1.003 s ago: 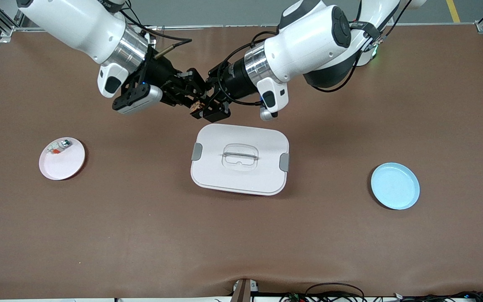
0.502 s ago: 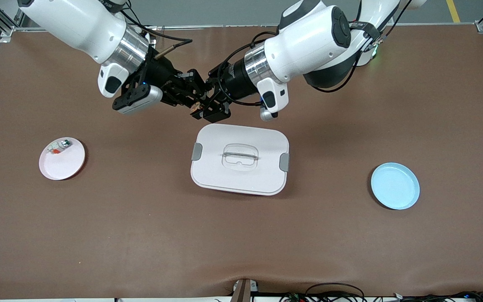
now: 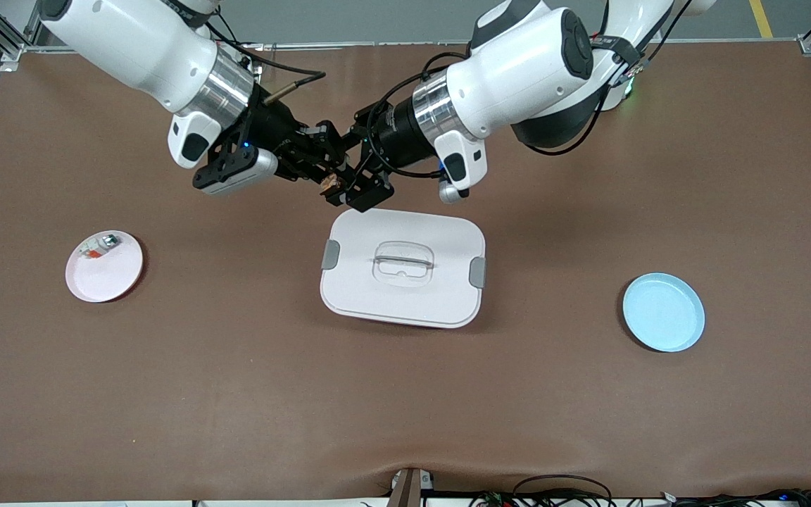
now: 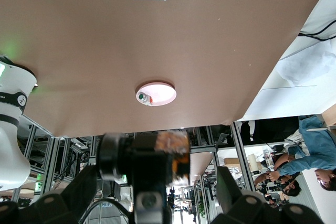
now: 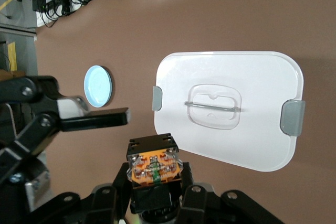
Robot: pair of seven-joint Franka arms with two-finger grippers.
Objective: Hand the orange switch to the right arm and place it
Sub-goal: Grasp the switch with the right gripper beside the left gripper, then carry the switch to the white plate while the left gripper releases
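handover | right tool [image 3: 331,184] clamped on orange switch [image 5: 155,169] | left tool [image 3: 357,191] apart (just released) | you: retreat left straight, avoid snagging

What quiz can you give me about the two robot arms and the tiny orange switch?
1. True or false: the left end effector is open, its fingers standing clear on both sides of the switch.
2. Pick one. What holds the tiny black block switch with the glowing orange centre? A: the left end effector. B: the right end effector. C: the small round pink plate.
3. Fill the gap: the small round light-blue plate lies toward the ___ arm's end of the table.

Key: 1 true; 2 B; 3 left.
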